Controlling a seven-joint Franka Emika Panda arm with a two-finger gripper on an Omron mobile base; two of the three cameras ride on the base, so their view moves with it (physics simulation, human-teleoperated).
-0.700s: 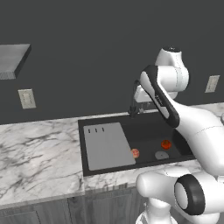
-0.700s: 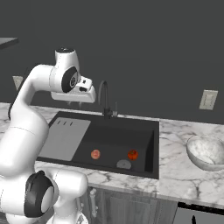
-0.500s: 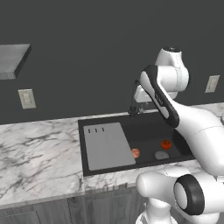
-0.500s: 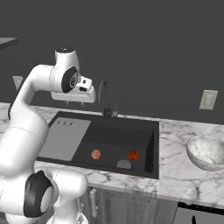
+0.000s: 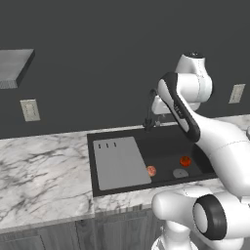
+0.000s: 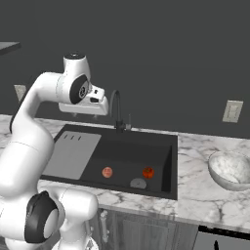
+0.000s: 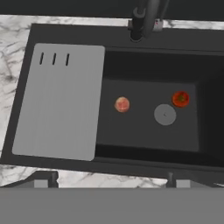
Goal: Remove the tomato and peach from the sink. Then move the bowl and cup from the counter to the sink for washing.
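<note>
The counter of white, grey-veined marble ran across the scene, with a wall outlet above its left end in the left base view. Set into it lay the sink, a black rectangular basin. A flat grey panel with three short slots covered the sink's left part. To the right of the panel, on the basin floor, rested the peach, pale pinkish-red, close to the panel's edge but apart from it. Further right lay the round grey drain, and just beyond and slightly above it in the hand view sat the tomato, deep red-orange with a darker top; it stood near the drain without touching it. The black gooseneck faucet rose from the sink's rear rim. The gripper hung high above the sink, its jaws spread wide and holding nothing; both finger tips showed far apart at the bottom of the hand view. At the far right of the right base view, the speckled whitish bowl stood on the counter, well apart from the sink. A second outlet was on the wall above it.
</note>
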